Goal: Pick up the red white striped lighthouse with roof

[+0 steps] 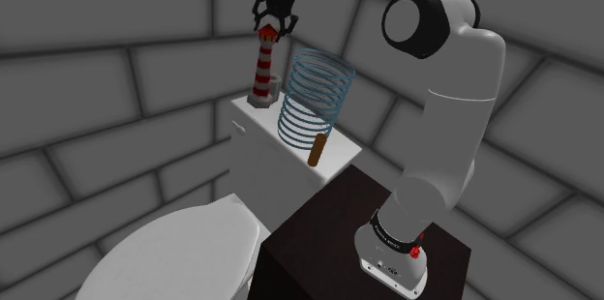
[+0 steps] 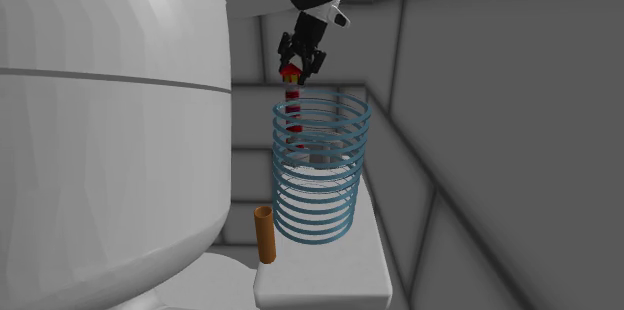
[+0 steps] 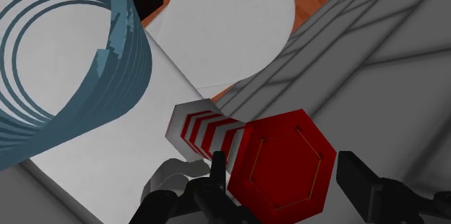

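Lighthouse [image 1: 261,68] stands upright on the toilet tank [image 1: 259,120], at the end away from the stand. Gripper [image 1: 274,28] is over its red roof, fingers spread either side, not clamped. Blue spring coil [image 1: 315,95] sits just beside it w/ a brown peg [image 1: 317,150] past that.

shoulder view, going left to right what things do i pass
toilet lid → red and white striped lighthouse → blue spiral coil → white arm

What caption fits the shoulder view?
Black claw at the roof of the striped lighthouse, on a toilet tank beside a blue coil.
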Robot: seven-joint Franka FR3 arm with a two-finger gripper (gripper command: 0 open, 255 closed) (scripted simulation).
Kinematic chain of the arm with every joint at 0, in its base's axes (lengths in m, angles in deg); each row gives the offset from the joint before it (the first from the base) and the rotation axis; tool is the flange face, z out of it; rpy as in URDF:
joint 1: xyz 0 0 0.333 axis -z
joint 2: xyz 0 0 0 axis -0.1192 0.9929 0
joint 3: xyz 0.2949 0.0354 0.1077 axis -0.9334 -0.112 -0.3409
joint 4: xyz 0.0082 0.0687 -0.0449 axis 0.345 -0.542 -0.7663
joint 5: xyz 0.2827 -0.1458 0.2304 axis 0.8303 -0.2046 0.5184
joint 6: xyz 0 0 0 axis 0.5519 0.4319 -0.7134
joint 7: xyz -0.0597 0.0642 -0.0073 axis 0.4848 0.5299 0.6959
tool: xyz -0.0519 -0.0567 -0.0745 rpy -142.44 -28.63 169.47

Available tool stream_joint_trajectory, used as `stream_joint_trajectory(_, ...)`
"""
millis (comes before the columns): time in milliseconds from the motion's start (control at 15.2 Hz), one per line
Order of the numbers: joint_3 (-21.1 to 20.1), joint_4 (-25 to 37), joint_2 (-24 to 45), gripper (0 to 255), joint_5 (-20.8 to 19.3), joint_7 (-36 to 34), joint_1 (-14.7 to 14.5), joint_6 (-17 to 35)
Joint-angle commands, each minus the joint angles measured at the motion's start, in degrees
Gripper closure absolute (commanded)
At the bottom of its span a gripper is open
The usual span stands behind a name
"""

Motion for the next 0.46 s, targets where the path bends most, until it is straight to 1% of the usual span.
stream_joint_trajectory(0, 0.0, 2.1, 0.4, 255, 0.1, -0.6, 0.2, -1.6)
stream_joint_trajectory(264, 0.0, 6.7, 1.4, 255, 0.4, -1.7, 0.7, -5.0)
stream_joint_trajectory(396, 0.0, 6.9, 1.5, 255, 0.4, -1.8, 0.7, -5.1)
